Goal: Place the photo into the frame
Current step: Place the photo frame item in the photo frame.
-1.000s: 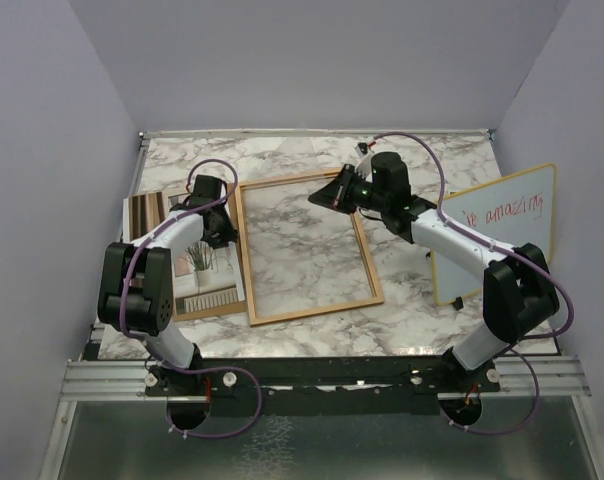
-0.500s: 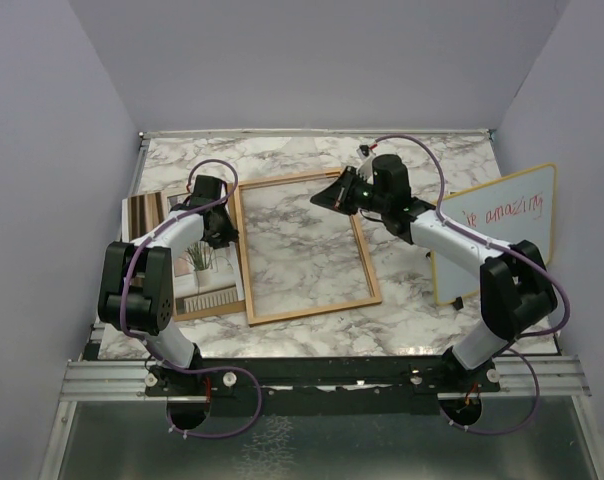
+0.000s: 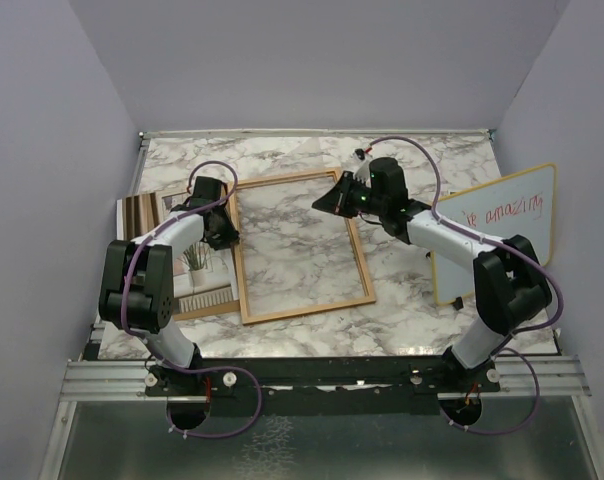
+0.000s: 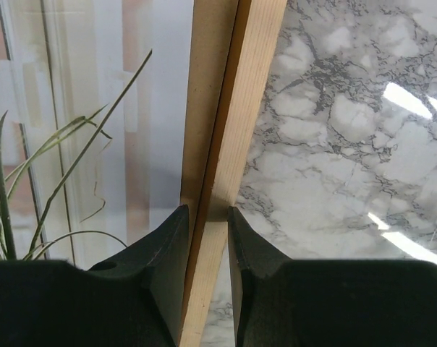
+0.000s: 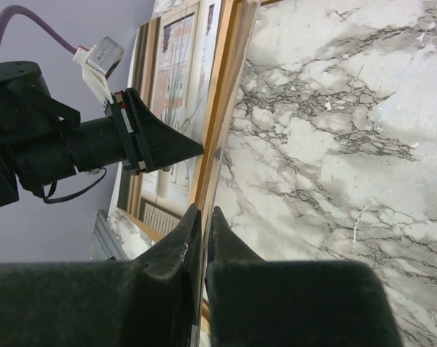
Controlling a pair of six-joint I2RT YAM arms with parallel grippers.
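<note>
The frame (image 3: 308,310) is a thin orange-brown wooden rim lying on the marble table, which shows through it. My left gripper (image 3: 222,232) is shut on its left rail (image 4: 236,108), one finger on each side. My right gripper (image 3: 329,200) is shut high above the frame. The photo (image 3: 195,262), showing curtains and a grassy plant, lies on a brown board just left of the frame. It also shows in the left wrist view (image 4: 81,144) and in the right wrist view (image 5: 176,87).
A yellow-rimmed whiteboard (image 3: 497,225) with red handwriting leans against the right wall. Grey walls close in the table on the left, right and far sides. A metal rail (image 3: 312,378) runs along the near edge by the arm bases.
The frame has shifted a little to the left, and the photo has shifted with it. My left gripper stayed about where it was, still shut on the frame.
</note>
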